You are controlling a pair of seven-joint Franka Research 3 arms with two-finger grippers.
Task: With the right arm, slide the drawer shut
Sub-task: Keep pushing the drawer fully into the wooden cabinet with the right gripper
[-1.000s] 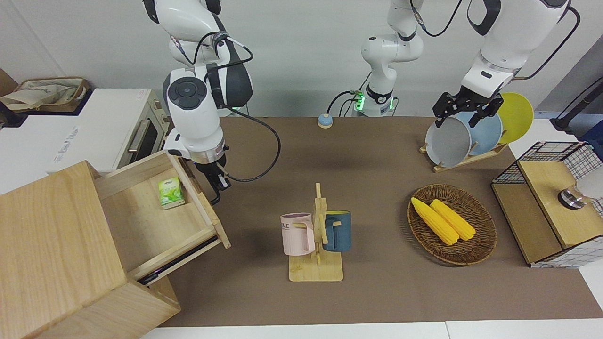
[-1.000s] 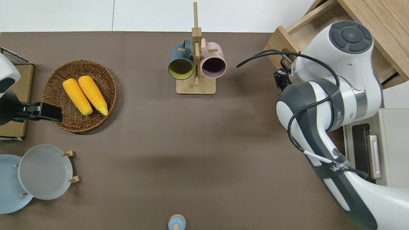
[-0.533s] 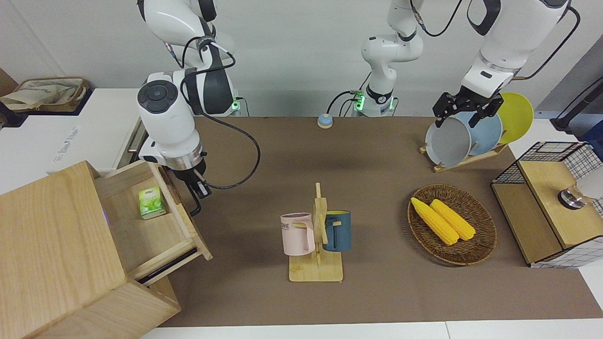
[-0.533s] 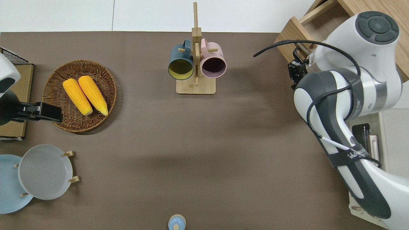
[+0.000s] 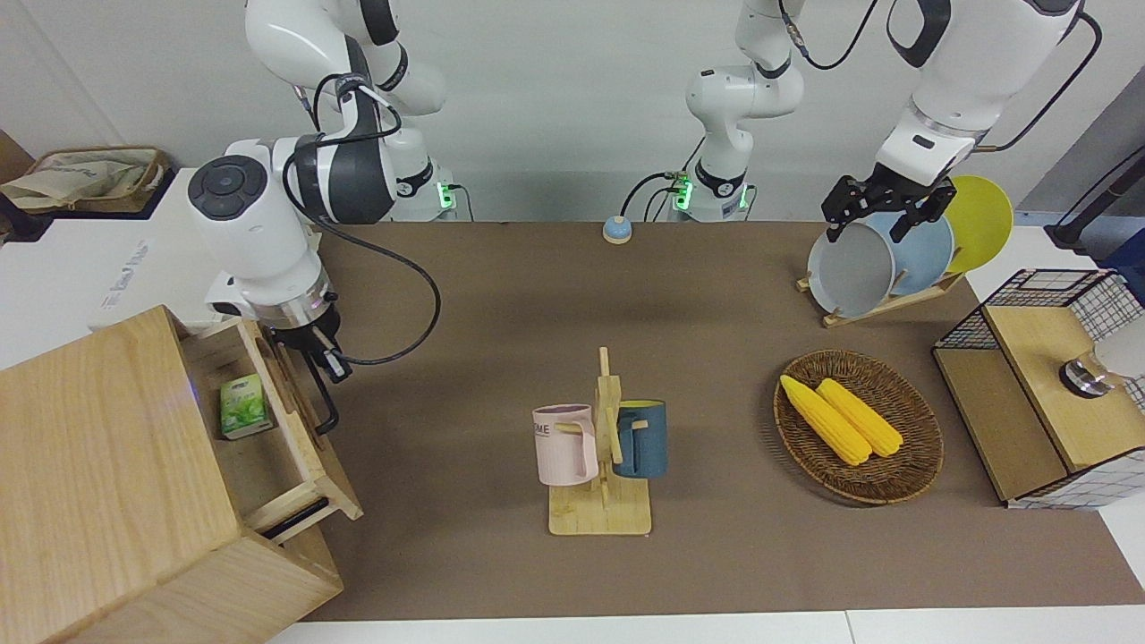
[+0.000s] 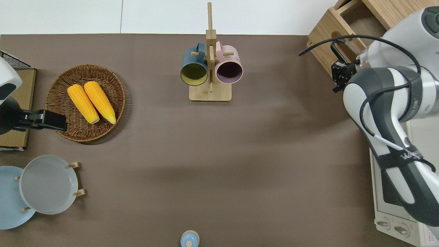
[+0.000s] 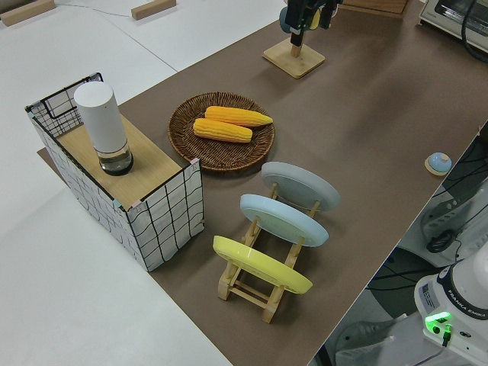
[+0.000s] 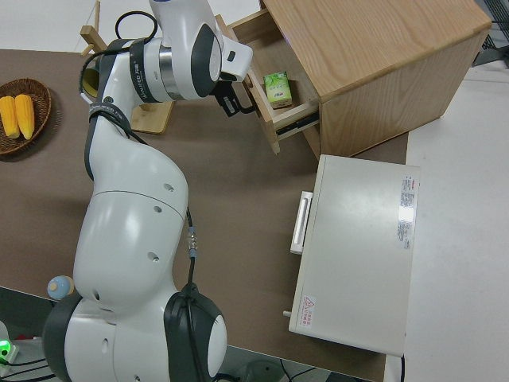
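The pale-wood drawer stands partly open out of the big wood cabinet at the right arm's end of the table. A small green carton lies inside it. The black loop handle is on its front panel. My right gripper is at the front panel, right at the handle's end nearer to the robots; it also shows in the overhead view and the right side view. The left arm is parked, its gripper open and empty.
A white toaster oven stands beside the cabinet, nearer to the robots. A wooden mug rack with a pink and a blue mug stands mid-table. A wicker basket with two corn cobs, a plate rack and a wire-mesh box are toward the left arm's end.
The right gripper has moved toward the cabinet with the drawer's front panel. The drawer has slid well into the cabinet and the green carton went with it. The left arm has not moved.
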